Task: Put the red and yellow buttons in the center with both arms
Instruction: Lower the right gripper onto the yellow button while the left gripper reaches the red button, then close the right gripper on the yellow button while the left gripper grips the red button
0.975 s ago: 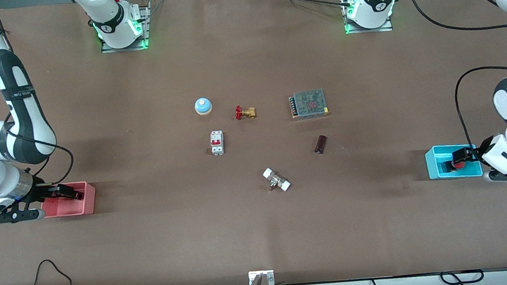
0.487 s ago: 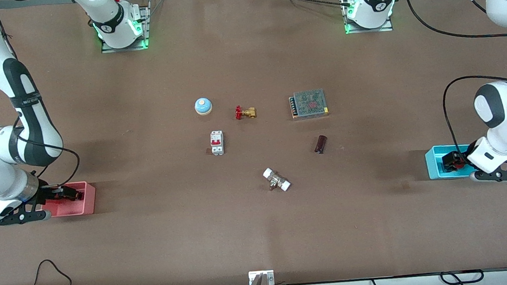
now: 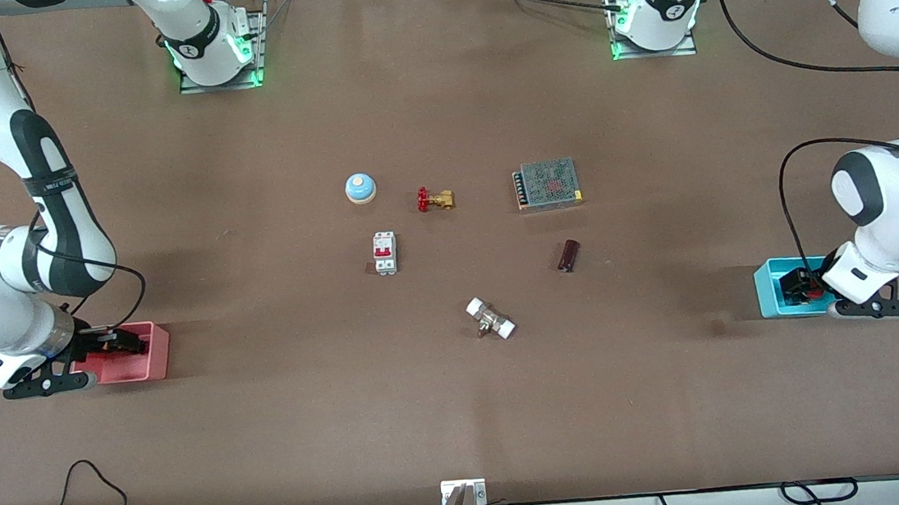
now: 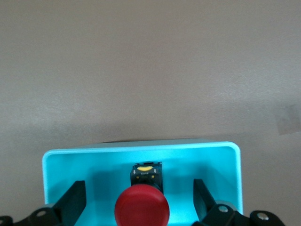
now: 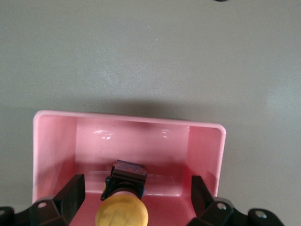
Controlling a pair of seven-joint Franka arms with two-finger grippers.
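Observation:
The red button [image 4: 141, 207], black body with a round red cap, lies in the cyan tray [image 4: 141, 150] at the left arm's end of the table; the cap shows in the front view [image 3: 812, 292]. My left gripper [image 4: 139, 202] is open above this tray, one finger on each side of the button, not touching it. The yellow button [image 5: 122, 212] lies in the pink tray [image 5: 127, 123] at the right arm's end. My right gripper [image 5: 136, 200] is open above that tray [image 3: 156, 359], its fingers on either side of the yellow button. In the front view the right gripper [image 3: 122, 343] hides that button.
In the middle of the table lie a blue-and-white bell [image 3: 360, 187], a brass valve with a red handle [image 3: 434, 199], a white breaker [image 3: 384, 253], a metal power supply [image 3: 548, 184], a dark brown cylinder [image 3: 568, 255] and a white-ended fitting [image 3: 490, 319].
Both grippers have come down closer to their trays. The left arm's wrist has stayed over the cyan tray and the right arm's over the pink tray. The buttons have not moved.

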